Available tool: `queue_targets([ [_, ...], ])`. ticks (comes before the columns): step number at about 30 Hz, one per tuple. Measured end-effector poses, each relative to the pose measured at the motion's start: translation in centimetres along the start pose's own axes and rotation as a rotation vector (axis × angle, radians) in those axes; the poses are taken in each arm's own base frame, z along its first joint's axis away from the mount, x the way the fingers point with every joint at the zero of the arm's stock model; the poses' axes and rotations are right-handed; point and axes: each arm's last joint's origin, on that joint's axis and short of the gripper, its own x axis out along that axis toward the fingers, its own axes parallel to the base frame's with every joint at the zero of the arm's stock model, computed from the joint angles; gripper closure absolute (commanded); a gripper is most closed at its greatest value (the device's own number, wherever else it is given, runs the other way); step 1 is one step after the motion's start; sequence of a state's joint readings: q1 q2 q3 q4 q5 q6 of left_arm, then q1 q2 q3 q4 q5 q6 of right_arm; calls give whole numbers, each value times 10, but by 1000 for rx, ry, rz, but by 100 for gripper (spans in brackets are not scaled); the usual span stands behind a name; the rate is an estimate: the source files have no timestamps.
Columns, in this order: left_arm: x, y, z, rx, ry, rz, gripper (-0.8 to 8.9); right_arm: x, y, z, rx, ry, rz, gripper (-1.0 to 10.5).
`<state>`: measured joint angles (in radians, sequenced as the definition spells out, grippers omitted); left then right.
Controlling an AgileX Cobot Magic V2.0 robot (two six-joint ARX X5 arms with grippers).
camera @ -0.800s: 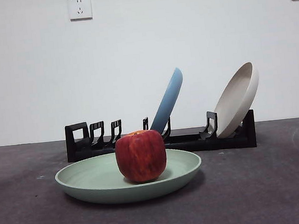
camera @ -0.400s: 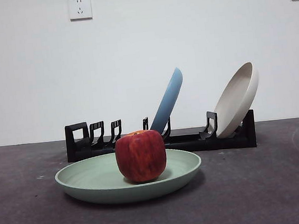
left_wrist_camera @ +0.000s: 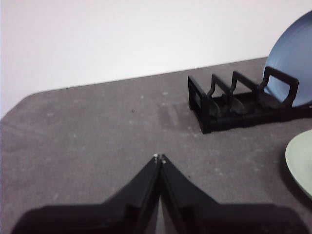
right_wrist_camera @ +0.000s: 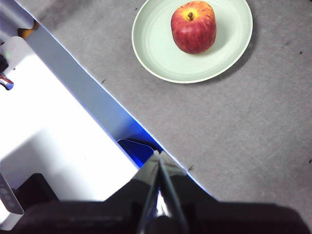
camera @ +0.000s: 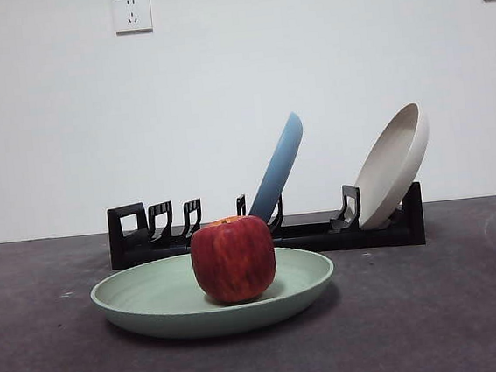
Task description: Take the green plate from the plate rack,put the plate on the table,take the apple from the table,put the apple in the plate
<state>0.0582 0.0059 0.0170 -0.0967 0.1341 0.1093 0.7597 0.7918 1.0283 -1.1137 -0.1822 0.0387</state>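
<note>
In the front view, the apple (camera: 233, 259) sits upright inside the green plate (camera: 154, 301), slightly right of the plate's middle, and the plate lies flat on the surface (camera: 436, 309) just in front of the plate rack (camera: 323, 233). A light blue plate (camera: 277, 167) and a beige-white plate (camera: 393, 166) lean in the rack's slots. No arm shows here. Judged from this layout, the placing looks done, so the step in hand is probably a clean retreat: both arms should stay high and clear of the plate rim so nothing nudges the apple off centre or slides the plate.

In the left wrist view, the left end effector (left_wrist_camera: 159, 157) is clenched with nothing between its jaws, its tips meeting over bare surface. The looped end of the rack (left_wrist_camera: 229, 100) and part of the blue plate (left_wrist_camera: 292, 68) lie ahead of it, well apart, and only a sliver of the green plate (left_wrist_camera: 301, 158) shows at the picture's edge. The apple is out of sight here.

In the right wrist view, the right end effector (right_wrist_camera: 159, 156) is likewise clenched and empty, hanging above the surface's edge. The green plate (right_wrist_camera: 161, 53) with the apple (right_wrist_camera: 193, 27) resting in it lies well apart from it, with open surface between them.
</note>
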Motion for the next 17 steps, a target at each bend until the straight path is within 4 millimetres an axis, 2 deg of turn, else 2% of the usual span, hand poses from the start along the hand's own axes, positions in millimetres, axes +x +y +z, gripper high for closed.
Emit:
queue_targets([
  [6, 0, -1, -7, -49, 77, -10, 817, 0, 0, 0, 0, 0, 0, 947],
  [17, 0, -1, -8, -61, 78, -9, 817, 0, 0, 0, 0, -1, 0, 947],
])
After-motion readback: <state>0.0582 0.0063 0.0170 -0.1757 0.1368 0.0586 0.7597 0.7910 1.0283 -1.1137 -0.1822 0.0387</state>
